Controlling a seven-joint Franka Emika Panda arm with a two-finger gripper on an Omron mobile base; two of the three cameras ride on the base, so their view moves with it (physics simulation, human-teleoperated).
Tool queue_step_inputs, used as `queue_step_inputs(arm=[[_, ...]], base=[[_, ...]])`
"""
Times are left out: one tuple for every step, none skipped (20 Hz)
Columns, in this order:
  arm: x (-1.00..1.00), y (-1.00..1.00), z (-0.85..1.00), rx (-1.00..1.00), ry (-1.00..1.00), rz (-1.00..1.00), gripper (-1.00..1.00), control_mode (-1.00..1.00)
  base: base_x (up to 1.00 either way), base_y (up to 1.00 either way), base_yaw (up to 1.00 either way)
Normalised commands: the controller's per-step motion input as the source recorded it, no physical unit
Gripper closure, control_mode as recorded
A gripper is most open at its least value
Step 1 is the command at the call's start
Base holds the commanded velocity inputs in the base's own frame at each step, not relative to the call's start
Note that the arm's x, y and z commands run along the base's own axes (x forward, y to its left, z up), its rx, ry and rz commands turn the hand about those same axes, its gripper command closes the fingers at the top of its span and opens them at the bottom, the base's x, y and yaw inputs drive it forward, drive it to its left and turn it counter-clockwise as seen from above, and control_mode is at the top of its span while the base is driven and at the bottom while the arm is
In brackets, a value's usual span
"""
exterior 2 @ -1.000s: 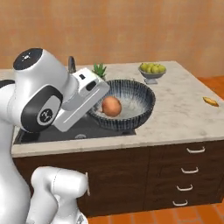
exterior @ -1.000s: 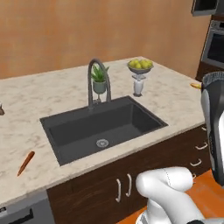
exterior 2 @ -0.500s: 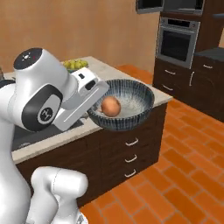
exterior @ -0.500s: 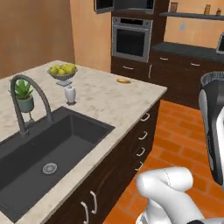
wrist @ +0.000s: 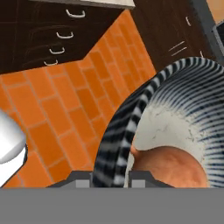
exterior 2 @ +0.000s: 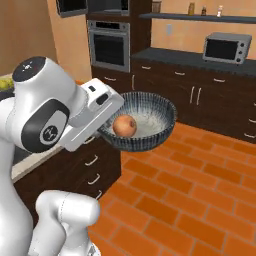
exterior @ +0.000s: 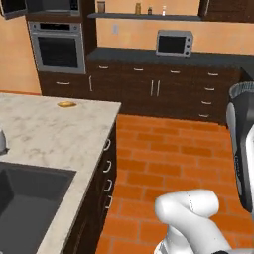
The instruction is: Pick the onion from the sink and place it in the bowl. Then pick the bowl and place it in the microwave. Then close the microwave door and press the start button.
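Note:
My gripper is shut on the near rim of the bowl, a wide shallow bowl with a ribbed, striped wall, held level in the air over the brick floor. The round orange-tan onion lies inside it. In the hand view the bowl rim runs between the two fingertips of the gripper, with the onion just past them. The bowl's edge shows at the right of the left base view. The dark sink lies low on the left. The black microwave sits above the oven, its door swung open.
A steel-fronted oven stands in the dark cabinet wall. A small silver toaster oven rests on the back counter. The marble island counter carries a yellow-brown banana. Orange brick floor lies open between island and cabinets.
The whole scene has swung round as the base turned: sink and island slid left, and the oven wall and brick floor came ahead. The bowl with the onion stays in my grip.

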Motion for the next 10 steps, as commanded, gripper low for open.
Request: queue_step_inputs(arm=[[0.00, 0.00, 0.00, 0.00, 0.00, 0.00, 1.00, 1.00], [0.00, 0.00, 0.00, 0.00, 0.00, 0.00, 1.00, 1.00], [0.00, 0.00, 0.00, 0.00, 0.00, 0.00, 1.00, 1.00], [0.00, 0.00, 0.00, 0.00, 0.00, 0.00, 1.00, 1.00], [0.00, 0.00, 0.00, 0.00, 0.00, 0.00, 1.00, 1.00], [0.00, 0.00, 0.00, 0.00, 0.00, 0.00, 1.00, 1.00], [0.00, 0.00, 0.00, 0.00, 0.00, 0.00, 1.00, 1.00], [0.00, 0.00, 0.00, 0.00, 0.00, 0.00, 1.00, 1.00], [0.00, 0.00, 0.00, 0.00, 0.00, 0.00, 1.00, 1.00], [0.00, 0.00, 0.00, 0.00, 0.00, 0.00, 1.00, 1.00]], base=[[0.69, -0.40, -0.51], [0.74, -0.41, -0.50], [0.80, -0.40, -0.47], [0.94, -0.35, -0.43], [1.00, -0.30, -0.39], [1.00, -0.29, -0.31], [1.00, -0.39, -0.19], [1.00, -0.37, -0.17], [1.00, -0.36, -0.16], [1.00, -0.35, -0.15]])
